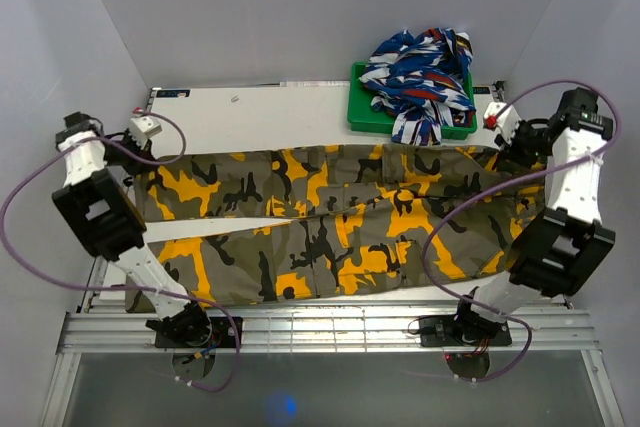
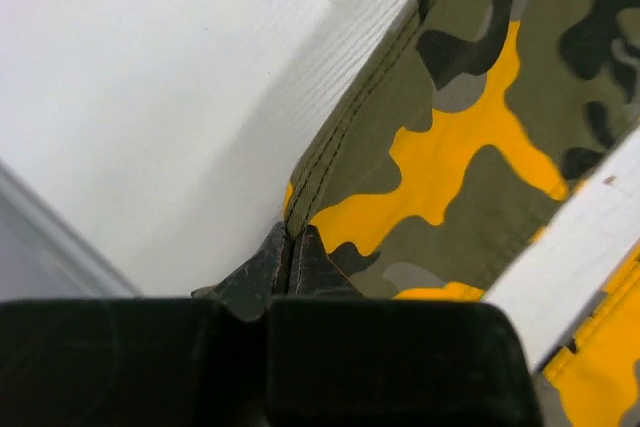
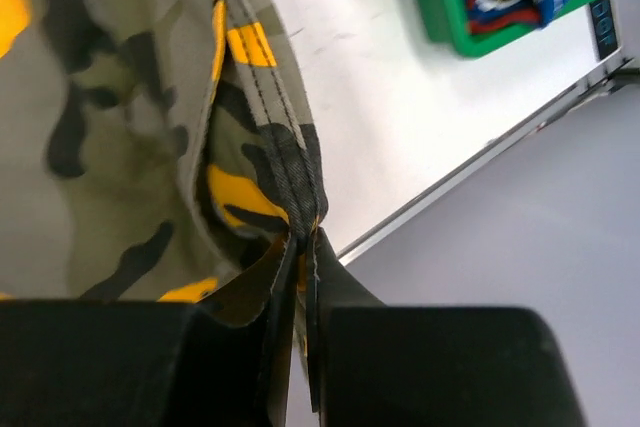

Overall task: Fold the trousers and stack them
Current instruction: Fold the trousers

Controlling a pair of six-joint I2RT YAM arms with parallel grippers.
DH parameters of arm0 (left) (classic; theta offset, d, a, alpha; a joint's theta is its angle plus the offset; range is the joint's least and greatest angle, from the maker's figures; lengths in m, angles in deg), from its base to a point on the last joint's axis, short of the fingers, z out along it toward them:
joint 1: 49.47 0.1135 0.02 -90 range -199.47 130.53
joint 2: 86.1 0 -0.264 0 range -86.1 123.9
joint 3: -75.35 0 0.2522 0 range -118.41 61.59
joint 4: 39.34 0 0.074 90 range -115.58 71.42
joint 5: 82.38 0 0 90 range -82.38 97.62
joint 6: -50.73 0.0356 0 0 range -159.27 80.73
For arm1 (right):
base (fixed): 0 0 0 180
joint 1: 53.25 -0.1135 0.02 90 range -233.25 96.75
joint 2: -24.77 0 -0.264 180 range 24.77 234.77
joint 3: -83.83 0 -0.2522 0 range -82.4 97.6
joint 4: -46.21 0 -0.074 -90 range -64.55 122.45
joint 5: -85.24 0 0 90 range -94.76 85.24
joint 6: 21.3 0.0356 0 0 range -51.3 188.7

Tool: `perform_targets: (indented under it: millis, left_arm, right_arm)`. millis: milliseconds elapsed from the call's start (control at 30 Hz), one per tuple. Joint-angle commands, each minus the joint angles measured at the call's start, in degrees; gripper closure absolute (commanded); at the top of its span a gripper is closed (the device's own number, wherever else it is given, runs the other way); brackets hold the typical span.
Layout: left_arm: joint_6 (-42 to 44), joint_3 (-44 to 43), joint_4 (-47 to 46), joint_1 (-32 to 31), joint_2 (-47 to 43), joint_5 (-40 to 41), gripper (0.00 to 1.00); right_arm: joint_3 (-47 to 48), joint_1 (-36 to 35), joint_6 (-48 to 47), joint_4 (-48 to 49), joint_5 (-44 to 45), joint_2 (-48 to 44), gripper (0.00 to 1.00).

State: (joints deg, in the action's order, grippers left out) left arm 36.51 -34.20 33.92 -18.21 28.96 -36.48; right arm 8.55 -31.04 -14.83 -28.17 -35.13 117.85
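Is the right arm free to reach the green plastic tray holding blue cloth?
Probably not yet: the right arm holds the olive, black and orange camouflage trousers in shut jaws, though the green tray lies near.

I record a white table (image 1: 250, 112) with a flat top. Camouflage trousers (image 1: 330, 227) lie spread lengthwise on it, running from my left claw (image 2: 288, 252) across to my right claw (image 3: 305, 242). A strip of bare table shows between the two legs near my left claw. A green tray (image 1: 358, 107) sits on the table beyond my right claw, just past the trousers' far edge.
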Motion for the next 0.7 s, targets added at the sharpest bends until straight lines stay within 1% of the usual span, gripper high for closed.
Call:
perform_targets:
  millis: [0,33,67,100,133,167,200,233,267,300,333,467,500,600,633,667]
  left_arm:
    - [0.9,10.2,-5.4,5.0,-14.1,-9.1,1.00]
    - [2.3,13.1,-4.9,7.6,-19.4,-9.9,1.00]
    - [7.1,16.2,-3.3,9.1,-22.1,-10.5,1.00]
    - [10.1,19.6,-2.3,12.0,-24.9,-10.7,1.00]
    - [13.0,26.5,-0.5,13.5,-27.8,-10.5,1.00]
    - [19.8,29.8,1.2,15.2,-32.8,-10.0,1.00]
    - [23.9,33.1,3.3,17.7,-34.8,-8.9,1.00]
    - [27.4,39.2,4.9,18.6,-36.6,-5.2,1.00]
    - [30.4,42.1,6.4,19.4,-39.0,-3.2,1.00]
    - [30.9,44.8,6.5,20.6,-39.7,-1.1,1.00]
    - [31.2,49.7,6.2,20.9,-40.0,3.1,1.00]
    - [27.2,56.5,3.0,21.2,-37.6,10.5,1.00]
    - [24.4,56.9,2.1,21.2,-35.9,11.3,1.00]
    - [21.1,57.4,-2.6,21.1,-32.7,13.3,1.00]
    - [17.8,57.2,-4.5,21.1,-30.6,13.5,1.00]
    - [15.8,56.9,-8.7,20.9,-29.6,13.6,1.00]
  right_arm:
    - [-9.5,4.1,-9.2,-0.2,-3.5,-9.7,0.92]
    - [-12.1,5.2,-11.0,-0.2,-4.1,-12.0,0.92]
    - [-17.4,7.6,-15.3,-0.2,-4.6,-16.1,0.92]
    - [-20.1,9.3,-17.7,0.0,-5.1,-17.9,0.92]
    - [-22.7,12.0,-20.2,-0.2,-5.0,-19.7,0.92]
    - [-25.2,13.4,-24.6,-0.2,-4.4,-22.2,0.92]
    - [-29.7,14.5,-26.5,-0.3,-2.9,-23.0,0.92]
    - [-31.5,16.6,-28.1,-0.3,-2.2,-23.6,0.92]
    - [-33.1,17.3,-29.3,-0.4,-1.7,-24.1,0.92]
    - [-35.6,17.8,-30.5,-0.4,-0.3,-24.0,0.92]
    - [-36.5,18.2,-30.6,-0.4,0.4,-23.7,0.92]
    - [-39.2,18.3,-30.4,-0.2,4.1,-19.6,0.92]
    - [-39.4,18.3,-29.6,0.0,5.4,-18.9,0.92]
    - [-40.5,18.3,-27.8,2.6,6.7,-16.0,0.92]
    - [-40.9,18.0,-26.2,3.5,6.7,-15.5,0.92]
    - [-41.5,17.7,-25.0,4.3,6.7,-14.4,0.92]
